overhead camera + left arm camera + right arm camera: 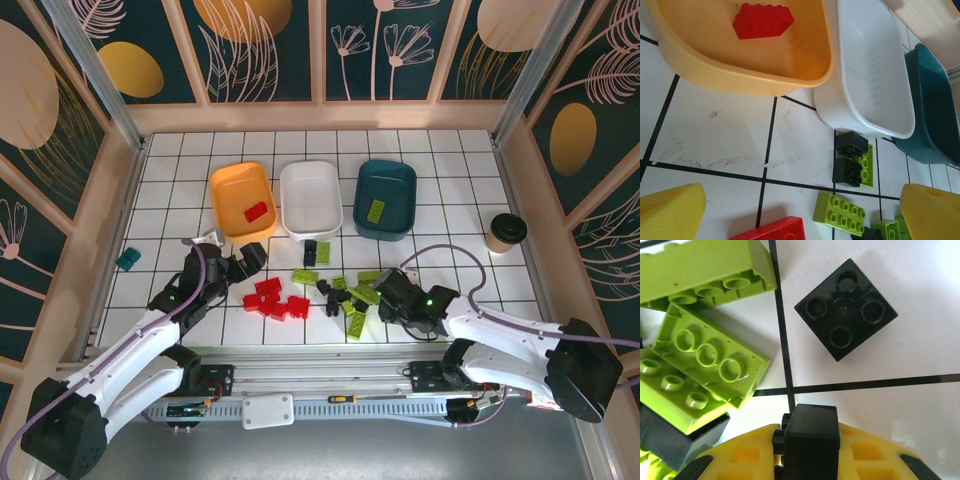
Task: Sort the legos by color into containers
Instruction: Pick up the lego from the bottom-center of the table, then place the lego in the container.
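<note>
Clamped in your right gripper (806, 460) sits a black brick (808, 435). Your left gripper (800, 212) hangs wide open by the orange tray (225, 190) (one red brick (257, 211) inside). One green brick (375, 210) lies in the teal tray (400, 185), none in the white tray (310, 190); most legos (272, 297) lie loose on the table (170, 200).

Left tray (233, 192), middle tray (310, 195), right tray (392, 190) abreast at rear. Lego (257, 211) in left, second lego (375, 210) in right. Loose legos (275, 297) before them, perhaps touching middle.

I see a red lego (763, 20) in orange tray (740, 75); white tray (875, 65) next, teal tray (935, 115) rt. Black legos (850, 157) below white; my fingers (670, 212) spread wide.
</note>
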`<state>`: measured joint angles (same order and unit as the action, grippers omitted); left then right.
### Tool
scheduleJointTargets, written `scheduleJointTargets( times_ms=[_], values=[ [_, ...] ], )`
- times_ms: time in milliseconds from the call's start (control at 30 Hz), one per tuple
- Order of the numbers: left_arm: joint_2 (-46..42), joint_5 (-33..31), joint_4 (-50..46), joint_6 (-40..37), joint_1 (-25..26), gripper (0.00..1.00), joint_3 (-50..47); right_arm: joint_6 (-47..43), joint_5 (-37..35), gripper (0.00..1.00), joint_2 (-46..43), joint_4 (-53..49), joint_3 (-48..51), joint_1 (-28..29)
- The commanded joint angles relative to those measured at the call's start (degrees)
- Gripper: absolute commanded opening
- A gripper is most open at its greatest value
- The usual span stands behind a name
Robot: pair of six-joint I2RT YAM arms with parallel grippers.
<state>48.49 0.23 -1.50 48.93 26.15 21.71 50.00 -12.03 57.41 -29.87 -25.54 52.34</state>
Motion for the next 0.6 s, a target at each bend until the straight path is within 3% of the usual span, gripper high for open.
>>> scheduleJointTargets(
  times_ms=[0, 100, 200, 367, 467, 567],
  values=[
    [0.0, 1.3, 0.8, -0.9, 0.0, 0.99, 0.3, -1.3, -2.9, 0.09, -2.6, -2.9, -4.7, 0.5],
    [-0.3, 0.8, -0.1, -1.2, 0.0, 0.99, 0.5, -5.8, -3.6, 0.07, -2.6, -0.5, -10.5, 0.2],
    [-0.8, 0.5, -0.8, -1.2, 0.0, 0.99, 0.5, -13.9, 0.6, 0.06, 3.5, 8.5, -17.4, -3.2],
    [-1.1, 0.9, -2.0, -0.9, -0.1, 0.99, 0.8, -23.8, 6.4, 0.07, 23.6, 21.1, -33.3, -8.3],
    [-1.2, 0.3, -4.3, -1.0, 0.0, 0.99, 1.4, -25.7, 9.8, 0.08, 36.4, 23.4, -44.2, -11.1],
    [-1.8, -0.3, -6.1, -1.0, -0.1, 0.99, 1.7, -27.5, 8.3, 0.10, 47.1, 22.4, -53.9, -12.7]
  ],
)
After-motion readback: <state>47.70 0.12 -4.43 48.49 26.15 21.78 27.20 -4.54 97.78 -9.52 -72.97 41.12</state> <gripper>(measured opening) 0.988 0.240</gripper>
